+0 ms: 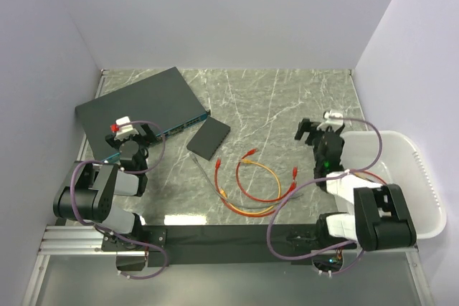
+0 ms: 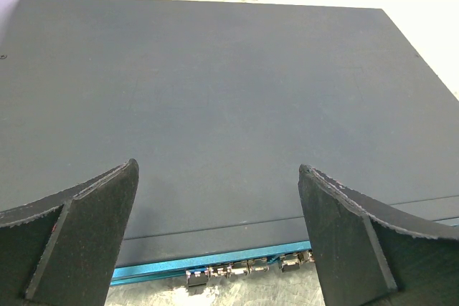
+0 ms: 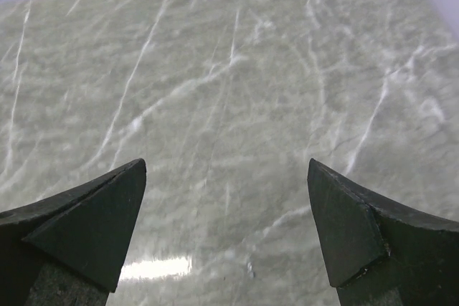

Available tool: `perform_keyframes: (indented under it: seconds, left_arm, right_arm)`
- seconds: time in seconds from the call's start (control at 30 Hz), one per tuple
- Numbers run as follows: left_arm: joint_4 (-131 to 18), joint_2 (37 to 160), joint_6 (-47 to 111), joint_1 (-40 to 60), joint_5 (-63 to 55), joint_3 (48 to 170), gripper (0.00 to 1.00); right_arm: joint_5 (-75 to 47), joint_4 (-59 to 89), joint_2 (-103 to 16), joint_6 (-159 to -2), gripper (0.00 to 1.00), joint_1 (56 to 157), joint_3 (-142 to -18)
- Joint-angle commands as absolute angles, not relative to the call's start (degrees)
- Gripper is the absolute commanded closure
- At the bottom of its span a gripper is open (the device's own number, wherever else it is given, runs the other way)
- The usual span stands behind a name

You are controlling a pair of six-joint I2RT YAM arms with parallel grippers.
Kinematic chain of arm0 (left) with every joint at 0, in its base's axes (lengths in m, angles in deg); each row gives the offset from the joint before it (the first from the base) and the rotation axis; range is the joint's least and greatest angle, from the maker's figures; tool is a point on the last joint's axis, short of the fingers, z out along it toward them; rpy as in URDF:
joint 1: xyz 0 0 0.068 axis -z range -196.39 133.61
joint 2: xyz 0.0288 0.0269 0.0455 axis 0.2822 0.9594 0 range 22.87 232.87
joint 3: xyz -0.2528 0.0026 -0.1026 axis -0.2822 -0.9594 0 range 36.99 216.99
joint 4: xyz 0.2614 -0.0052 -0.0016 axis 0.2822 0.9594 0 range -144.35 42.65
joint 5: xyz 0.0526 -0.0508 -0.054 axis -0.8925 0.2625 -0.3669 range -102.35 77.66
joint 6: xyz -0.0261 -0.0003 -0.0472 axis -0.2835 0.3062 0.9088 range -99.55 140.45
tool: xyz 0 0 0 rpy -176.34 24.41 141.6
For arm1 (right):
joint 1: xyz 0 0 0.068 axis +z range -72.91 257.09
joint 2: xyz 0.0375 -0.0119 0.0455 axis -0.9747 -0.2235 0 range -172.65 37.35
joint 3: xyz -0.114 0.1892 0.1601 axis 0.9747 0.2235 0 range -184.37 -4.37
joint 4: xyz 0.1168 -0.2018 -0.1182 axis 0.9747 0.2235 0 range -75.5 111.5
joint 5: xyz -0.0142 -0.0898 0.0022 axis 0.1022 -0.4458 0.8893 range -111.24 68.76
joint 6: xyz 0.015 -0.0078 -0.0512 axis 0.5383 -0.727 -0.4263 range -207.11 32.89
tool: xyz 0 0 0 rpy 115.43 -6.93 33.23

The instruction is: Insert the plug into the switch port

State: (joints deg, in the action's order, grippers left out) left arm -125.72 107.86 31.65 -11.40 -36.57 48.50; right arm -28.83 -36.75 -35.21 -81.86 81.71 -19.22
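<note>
The small flat matte-black box lies on the marble table left of centre; its ports do not show from above. Red and orange cables loop in front of it, with a red plug lying nearest the box. My left gripper is open and empty, over the front edge of the large dark slab. In the left wrist view, the left gripper spans the slab's top. My right gripper is open and empty over bare marble at the right. In the right wrist view the right gripper has only table between its fingertips.
The large slab's blue front strip with a row of ports shows at the bottom of the left wrist view. A white bin stands at the right edge. A thin grey cable lies in front of the small box. Lilac walls enclose the table.
</note>
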Motion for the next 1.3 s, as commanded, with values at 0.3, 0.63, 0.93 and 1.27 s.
perform_keyframes:
  seconds: [0.3,0.63,0.93,1.27]
  left_arm:
    - [-127.8,107.0,31.4,-11.6,-35.9,49.6,0.01]
    - [-127.8,107.0,31.3,-11.6,-35.8,49.6,0.01]
    - [-127.9,107.0,31.3,-11.6,-35.8,49.6,0.01]
    - [-127.8,107.1,31.3,-11.6,-35.8,49.7,0.01]
  right_arm:
    - [-19.3,-3.2,-11.8,-81.1,0.00,93.2,-44.3]
    - [-11.6,-3.4,-11.4,-60.9,0.00,96.7,-39.5]
    - [-22.7,10.4,-16.1,-67.2,0.00,111.7,-47.2]
    - [-22.5,13.9,-27.3,-65.6,0.03,122.9,-48.1]
